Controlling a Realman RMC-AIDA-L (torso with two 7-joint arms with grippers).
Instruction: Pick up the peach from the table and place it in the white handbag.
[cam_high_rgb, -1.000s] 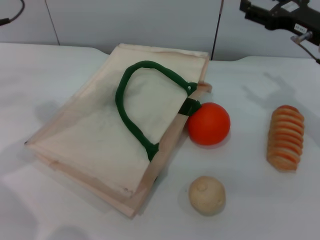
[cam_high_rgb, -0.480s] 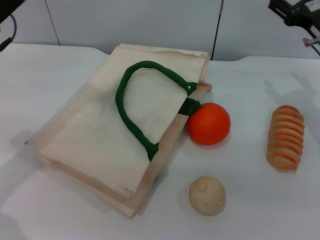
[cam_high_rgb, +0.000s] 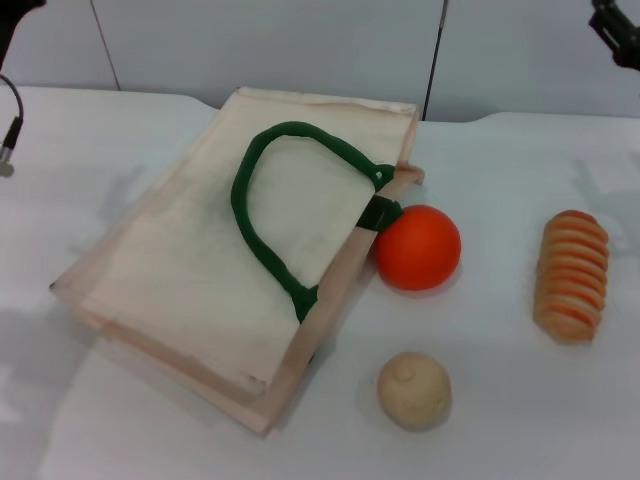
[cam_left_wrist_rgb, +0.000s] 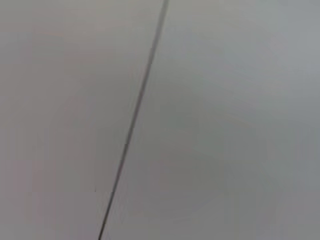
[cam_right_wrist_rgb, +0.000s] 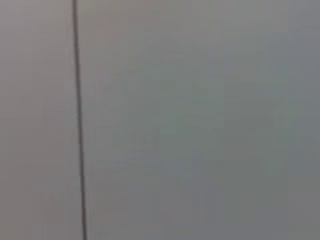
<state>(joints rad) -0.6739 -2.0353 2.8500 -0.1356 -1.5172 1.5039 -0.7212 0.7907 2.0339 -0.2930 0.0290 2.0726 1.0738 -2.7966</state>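
No small pale-pink peach is visible on the table (cam_high_rgb: 500, 440), maybe it is already inside the flat cream fabric handbag w/ green handles (cam_high_rgb: 190, 280); both grippers' state: cannot tell.

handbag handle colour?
Dark green, looped across the cream white handbag; the handle shows best in the head view.

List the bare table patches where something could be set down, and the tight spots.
Free: the white table between the beige lumpy ball and the ridged orange-and-cream spiral piece, plus the near-left corner below the flat cream tote bag with green handles. Crowded: the orange-red ball sits against the bag's edge, the beige ball just beneath.
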